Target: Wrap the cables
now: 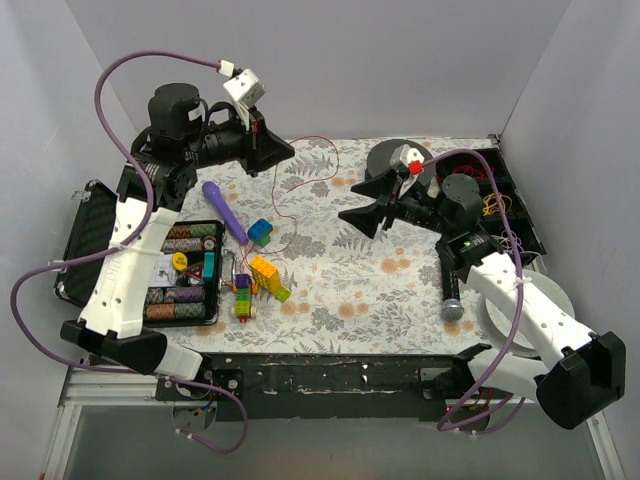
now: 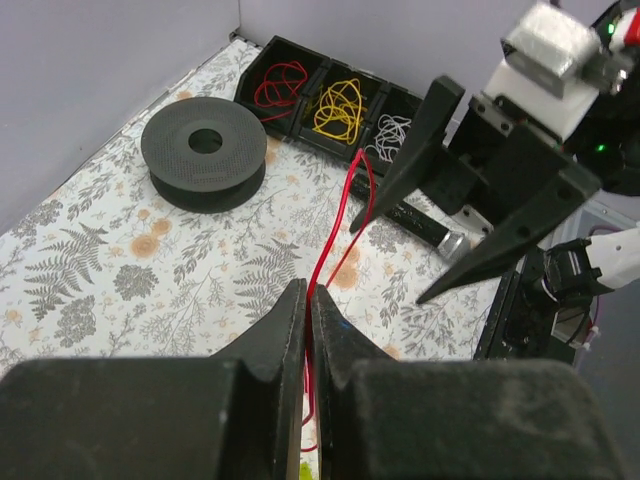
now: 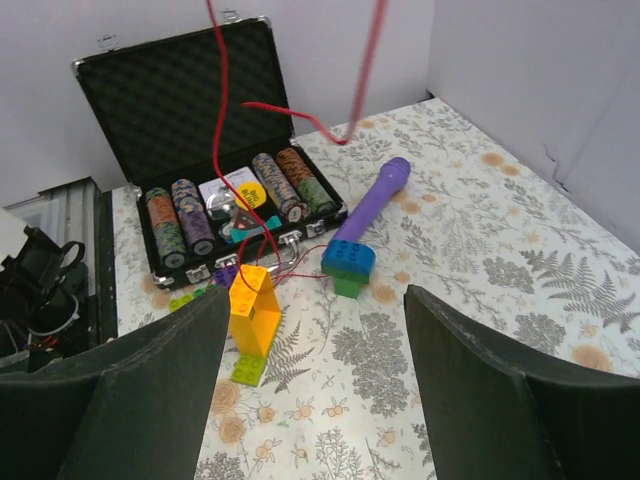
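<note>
Above the chip case [image 3: 150, 100], you lost the red wire [image 3: 222, 80] past the right wrist view's top edge, and its second strand was a blur. Beyond the case, the wire's lower run was hidden between the left gripper's [image 2: 307, 292] pressed-together jaws.

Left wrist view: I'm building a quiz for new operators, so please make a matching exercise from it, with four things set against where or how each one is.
Things:
1. long red wire
2. black spool
3. yellow wires
4. right hand

Places and states:
A. open, holding nothing
B. in the compartment of the tray next to the white wires
C. pinched in the shut left hand
D. lying flat on the tablecloth near the wall

Pairs: 1-C, 2-D, 3-B, 4-A
</note>
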Available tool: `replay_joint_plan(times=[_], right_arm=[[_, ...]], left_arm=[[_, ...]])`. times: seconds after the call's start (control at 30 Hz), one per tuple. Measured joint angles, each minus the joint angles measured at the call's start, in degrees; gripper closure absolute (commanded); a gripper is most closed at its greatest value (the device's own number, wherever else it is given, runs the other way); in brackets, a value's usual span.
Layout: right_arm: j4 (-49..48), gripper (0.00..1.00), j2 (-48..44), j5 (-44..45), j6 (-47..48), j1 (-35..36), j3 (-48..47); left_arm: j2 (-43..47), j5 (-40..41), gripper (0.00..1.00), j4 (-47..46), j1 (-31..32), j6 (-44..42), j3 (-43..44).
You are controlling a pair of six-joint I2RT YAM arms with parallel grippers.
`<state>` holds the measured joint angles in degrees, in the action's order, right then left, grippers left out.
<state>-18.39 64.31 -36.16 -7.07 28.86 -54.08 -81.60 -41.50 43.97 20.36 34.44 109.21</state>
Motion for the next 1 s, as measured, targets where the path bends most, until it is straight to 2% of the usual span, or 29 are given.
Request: replay_joint_plan(times=[0.17,0.3,0.5,0.67,0.7,0.73,0.8,0.83,0.87,1.0], right_arm=[[-3.3,0.20,3.6,-0.1,-0.3,5.0,-0.4],[-5.7,0.17,8.7,0.3,-0.7,8.4,-2.8],[-12.9,0.17,19.9,-0.6,-3.4,9.4,-11.5],[-19.7,0.24,30.5,-1.0,-10.1,9.4,-21.1],[-22.3,0.27,32.2,-1.2,-12.3,9.4,-22.2],[-24.6,0.40,33.8,-1.3,-14.2,9.4,-23.1],[-27.5,0.79,36.3,-1.3,-16.9,9.6,-24.7],[-28.5,0.95,37.3,-1.1,-17.8,9.8,-25.5],[-28.9,0.99,38.1,-0.7,-18.6,9.9,-26.1],[-26.7,0.99,37.4,3.6,-19.3,9.3,-25.4]], left_arm=[[-2.4,0.4,1.00,-0.6,0.0,3.7,4.0],[-5.3,1.7,1.00,-0.8,0.0,6.3,11.8],[-8.5,4.6,1.00,-2.2,0.0,9.9,24.8],[-10.9,8.2,1.00,-3.3,0.0,10.9,35.6],[-11.0,9.0,1.00,-3.5,0.0,10.9,36.9],[-11.0,9.7,1.00,-3.5,0.0,10.8,37.8],[-10.8,11.0,1.00,-3.8,0.0,10.7,38.8],[-10.7,11.6,1.00,-3.8,0.0,10.6,39.1],[-10.6,12.2,1.00,-3.8,0.0,10.5,39.1],[-10.7,16.4,1.00,-3.5,0.0,9.9,39.1]])
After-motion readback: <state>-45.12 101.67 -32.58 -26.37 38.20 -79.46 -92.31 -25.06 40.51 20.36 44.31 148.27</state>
